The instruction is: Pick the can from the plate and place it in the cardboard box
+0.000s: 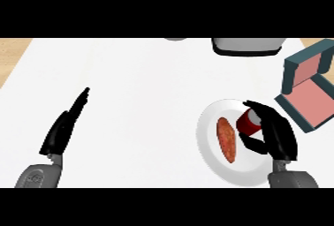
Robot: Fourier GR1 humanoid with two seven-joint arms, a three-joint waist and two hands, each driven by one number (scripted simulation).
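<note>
Red can with a pale top, standing on the white plate toward its 2 o'clock rim; the right hand curls fingers and thumb round it. A reddish sausage lies at the can's 8 o'clock. The cardboard box, flap raised, sits at 2 o'clock, just beside the plate. Bare white counter spreads toward 9 o'clock, where the left hand rests, fingers straight and together.

A white counter with wooden edging at its far corners.

1 head view looks steeply down on the white counter, forearms entering from below.
</note>
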